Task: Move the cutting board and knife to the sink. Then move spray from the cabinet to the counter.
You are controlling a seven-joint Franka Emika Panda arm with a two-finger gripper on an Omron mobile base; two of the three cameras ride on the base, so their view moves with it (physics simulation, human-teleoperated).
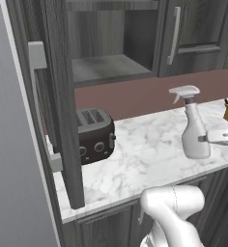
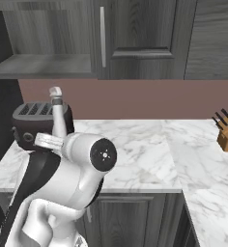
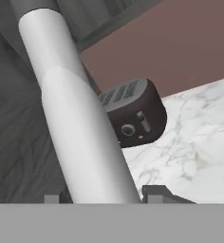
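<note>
The pale grey-white spray [image 1: 194, 126] is held upright above the white marble counter [image 1: 145, 149], right of the toaster. My gripper [image 1: 202, 139] comes in from the right and is shut on the bottle's lower body. In the hand view the spray [image 3: 80, 123] runs up between my two fingertips [image 3: 154, 192], with the gripper [image 3: 104, 195] around it. From the right base the spray [image 2: 57, 113] rises behind my arm, with the gripper [image 2: 49, 140] at its base. The dark wall cabinet [image 1: 106, 67] above stands open, its grey shelf bare. The cutting board, knife and sink are out of view.
A dark toaster [image 1: 94, 135] sits at the counter's left end under the cabinet. The open cabinet door [image 1: 58, 96] juts out over the counter's left edge. A tan knife block [image 2: 227, 132] stands at the far right. A closed cabinet door with a bar handle [image 2: 102, 36] hangs above.
</note>
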